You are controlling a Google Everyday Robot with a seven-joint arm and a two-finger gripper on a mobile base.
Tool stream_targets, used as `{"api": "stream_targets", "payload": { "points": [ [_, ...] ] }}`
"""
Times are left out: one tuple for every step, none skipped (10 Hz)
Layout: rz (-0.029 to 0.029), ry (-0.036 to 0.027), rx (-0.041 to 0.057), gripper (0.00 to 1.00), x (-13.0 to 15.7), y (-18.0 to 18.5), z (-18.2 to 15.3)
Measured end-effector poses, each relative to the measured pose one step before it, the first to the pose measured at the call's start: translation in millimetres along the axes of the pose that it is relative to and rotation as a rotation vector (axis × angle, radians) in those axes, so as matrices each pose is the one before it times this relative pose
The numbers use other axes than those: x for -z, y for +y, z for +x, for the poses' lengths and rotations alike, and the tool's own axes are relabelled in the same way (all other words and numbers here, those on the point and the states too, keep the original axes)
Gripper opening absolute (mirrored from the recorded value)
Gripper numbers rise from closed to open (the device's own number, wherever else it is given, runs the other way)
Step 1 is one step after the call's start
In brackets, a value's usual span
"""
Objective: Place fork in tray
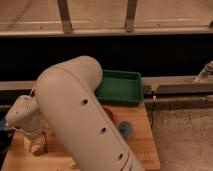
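Fingers of the end effector (pixel 38 148) stand apart, and I cannot tell whether anything lies between them. It hangs low over the left end of the wooden surface (pixel 142 146), pointing down, probably to take something lying flat there. The fork cannot be made out, and the bulky arm (pixel 82 115) hides much of the boards. The green tray (pixel 120 89) sits at the back edge, well apart from the end effector, likely within a swing's reach. A small blue object (pixel 125 129) and a red one (pixel 108 114) lie between.
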Motion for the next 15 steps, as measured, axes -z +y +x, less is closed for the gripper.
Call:
{"api": "stream_targets", "payload": {
  "points": [
    [0.00823, 0.00734, -0.00829, 0.8, -2.69, -1.39, -0.41],
    [0.00354, 0.00852, -0.01173, 0.8, -5.09, -1.78, -0.4],
    [-0.00497, 0.00739, -0.01072, 0.8, -6.37, -1.72, 0.8],
    [-0.01226, 0.00436, -0.01353, 0.79, -6.63, -1.88, 0.89],
    [-0.03366, 0.00007, -0.01669, 0.73, -4.88, -0.6, 0.16],
    [-0.01237, -0.00084, -0.00005, 0.63, -3.38, -3.31, 0.78],
    [0.00065, -0.00051, 0.00044, 0.55, 2.05, -0.12, -0.26],
    [0.00046, 0.00015, -0.00094, 0.43, 1.8, -0.77, 0.02],
    [0.00049, -0.00149, -0.00408, 0.34, 2.06, -2.3, 0.0],
    [0.00153, -0.00046, -0.00224, 0.24, 2.45, -1.47, -0.17],
    [-0.00079, -0.00227, -0.00049, 0.15, 3.28, 0.46, -1.19],
    [-0.00108, -0.00163, -0.00005, 0.05, 3.23, 0.59, -0.91],
    [0.00168, 0.00523, 0.00187, 0.0, 0.64, -0.9, 2.7],
    [-0.00675, 0.00035, 0.00897, 0.0, 0.55, 6.72, -0.12],
    [0.00055, 0.00346, -0.00175, 0.0, -0.01, -0.66, 1.0]
  ]
}}
